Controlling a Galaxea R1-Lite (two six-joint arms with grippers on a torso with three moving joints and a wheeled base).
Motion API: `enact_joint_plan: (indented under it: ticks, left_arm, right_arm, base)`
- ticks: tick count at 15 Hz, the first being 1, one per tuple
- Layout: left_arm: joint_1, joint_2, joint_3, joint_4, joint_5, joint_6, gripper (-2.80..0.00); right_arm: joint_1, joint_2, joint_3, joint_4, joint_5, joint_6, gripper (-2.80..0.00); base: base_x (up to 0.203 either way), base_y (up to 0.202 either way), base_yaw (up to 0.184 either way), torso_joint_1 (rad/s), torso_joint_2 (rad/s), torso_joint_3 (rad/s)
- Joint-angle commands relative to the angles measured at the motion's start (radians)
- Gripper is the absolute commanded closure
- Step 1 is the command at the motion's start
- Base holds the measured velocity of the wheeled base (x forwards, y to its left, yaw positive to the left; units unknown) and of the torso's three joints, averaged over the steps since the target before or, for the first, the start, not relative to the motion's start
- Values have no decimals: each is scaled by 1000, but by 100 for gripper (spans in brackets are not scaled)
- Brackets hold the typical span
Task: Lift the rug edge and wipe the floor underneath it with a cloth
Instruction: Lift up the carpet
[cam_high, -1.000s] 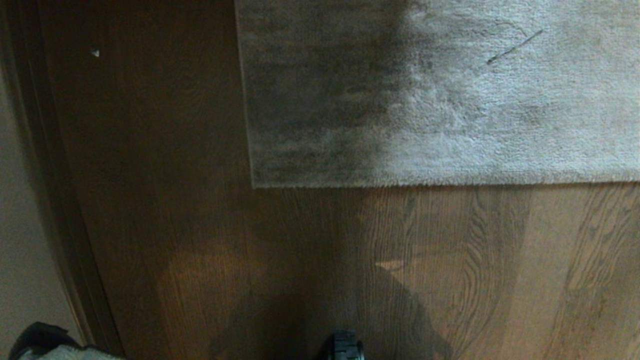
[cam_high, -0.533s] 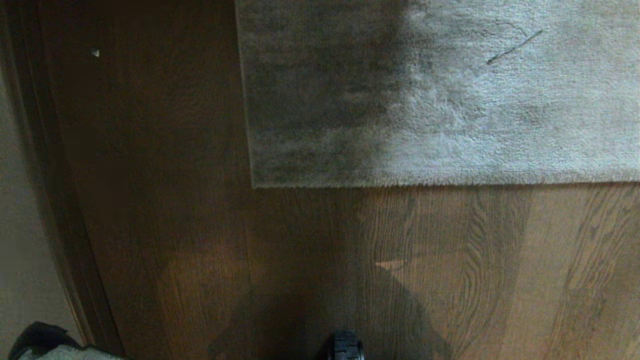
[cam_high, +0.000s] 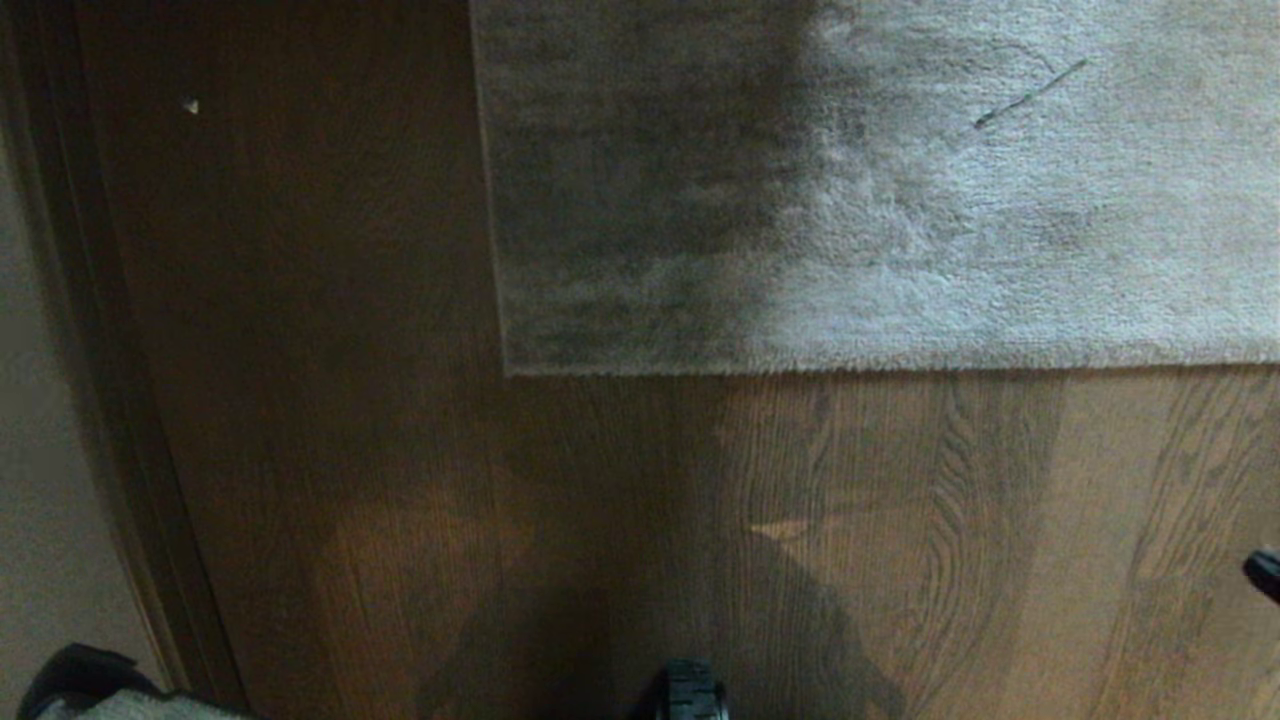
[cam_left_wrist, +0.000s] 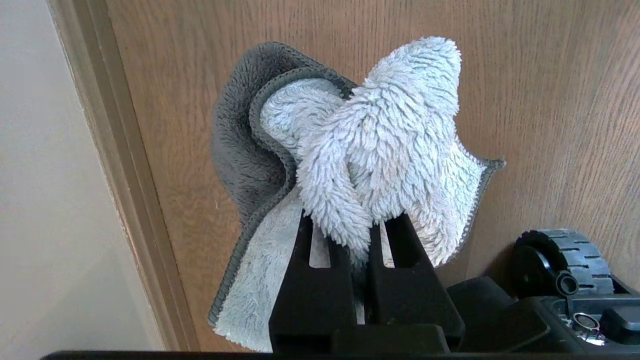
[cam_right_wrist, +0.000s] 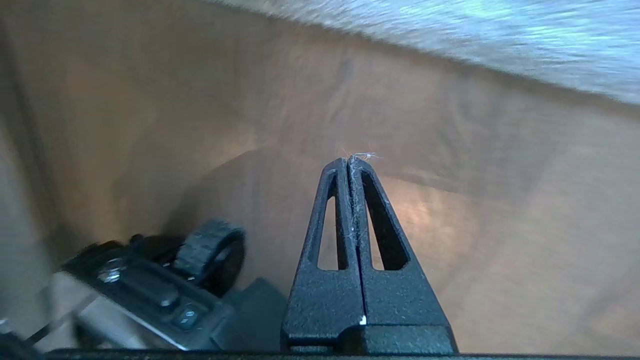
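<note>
Rug edge lies flat on the floor, straight border running across the head view, corner left of centre; floor bare on its near and left sides. Rug is light-grey short plush pile, left part in shadow, one thin dark strand lying on the pile upper right. Floor is brown wood-grain plank, matte, a small pale speck on it upper left. No readable writing or labels in any view. Cloth is fluffy pale-grey terry with a darker grey stitched hem and a grey reverse face, bunched and pinched between the left gripper fingers, which are nearly closed on it; it hangs above the floor next to a tan baseboard and an off-white wall. Right gripper is black, textured, slotted fingers pressed fully together, nothing gripped, only a few lint fibres at the tips; it sits above bare floor, rug border ahead of it. Ribbed black base wheel sits behind it.
</note>
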Motion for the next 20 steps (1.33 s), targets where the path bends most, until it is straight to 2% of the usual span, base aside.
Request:
enact_joint_plan:
  ticks: [1, 3, 5, 6, 9, 12, 14, 16, 18, 20]
  left_arm:
    - [0, 0, 0, 0, -1, 0, 0]
    - [0, 0, 0, 0, 1, 0, 0]
    - [0, 0, 0, 0, -1, 0, 0]
    - [0, 0, 0, 0, -1, 0, 0]
    - [0, 0, 0, 0, 0, 0, 0]
    - [0, 0, 0, 0, -1, 0, 0]
    - [0, 0, 0, 0, 0, 0, 0]
    - [0, 0, 0, 0, -1, 0, 0]
    - [0, 0, 0, 0, 0, 0, 0]
    - [0, 0, 0, 0, -1, 0, 0]
  right_arm:
    - [11, 247, -6, -83, 59, 0, 0]
    - [68, 337, 18, -161, 102, 30, 0]
    - [212, 375, 32, -198, 113, 123, 0]
    - [248, 421, 36, -215, 115, 149, 0]
    - [311, 610, 61, -337, 117, 176, 0]
    - [349, 846, 62, -594, 109, 184, 0]
    - [416, 974, 44, -787, 43, 232, 0]
    - [511, 1064, -8, -893, -118, 327, 0]
    - [553, 1128, -69, -993, -226, 391, 0]
    - [573, 1168, -73, -1024, -258, 415, 0]
  base:
    - [0, 0, 0, 0, 0, 0]
    - [0, 0, 0, 0, 0, 0]
    - [0, 0, 0, 0, 0, 0]
    - [0, 0, 0, 0, 0, 0]
    - [0, 0, 0, 0, 0, 0]
    - [0, 0, 0, 0, 0, 0]
    - [0, 0, 0, 0, 0, 0]
    - [0, 0, 0, 0, 0, 0]
    - [0, 0, 0, 0, 0, 0]
    - [0, 0, 0, 0, 0, 0]
